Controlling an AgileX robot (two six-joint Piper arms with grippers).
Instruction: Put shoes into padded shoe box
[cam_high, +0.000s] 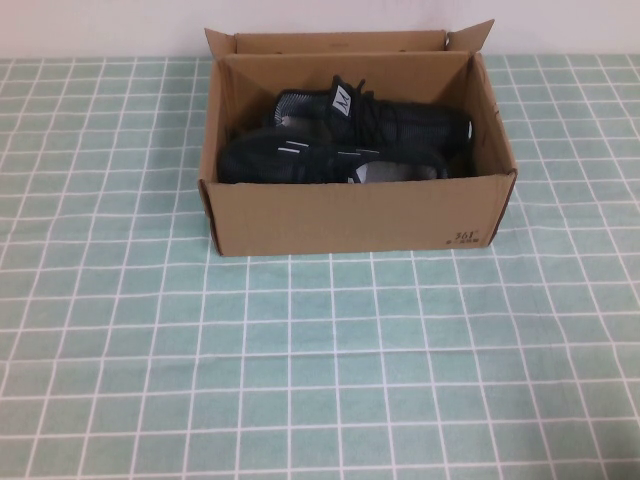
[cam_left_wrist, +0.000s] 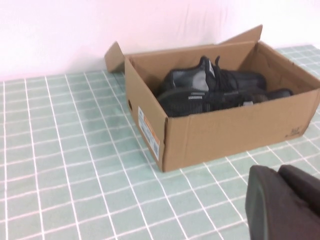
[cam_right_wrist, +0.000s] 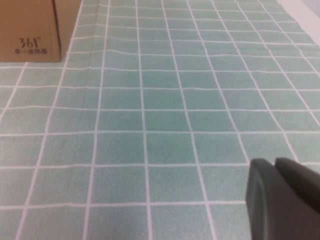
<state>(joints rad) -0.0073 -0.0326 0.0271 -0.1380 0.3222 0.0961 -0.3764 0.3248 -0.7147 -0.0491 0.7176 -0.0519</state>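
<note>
An open cardboard shoe box (cam_high: 350, 215) stands at the back middle of the table. Two black shoes lie inside it side by side, one toward the back (cam_high: 395, 118) and one toward the front (cam_high: 295, 160). The left wrist view shows the box (cam_left_wrist: 235, 132) and the shoes (cam_left_wrist: 215, 87) from the side. My left gripper (cam_left_wrist: 279, 172) is shut and empty, high over the cloth, well short of the box. My right gripper (cam_right_wrist: 274, 162) is shut and empty over bare cloth, with only a box corner (cam_right_wrist: 30, 30) in its view. Neither gripper shows in the high view.
A green checked tablecloth (cam_high: 320, 380) covers the table. The box flaps (cam_high: 470, 38) stand open at the back, next to a pale wall. A white and orange label (cam_left_wrist: 149, 132) is on the box's end wall.
</note>
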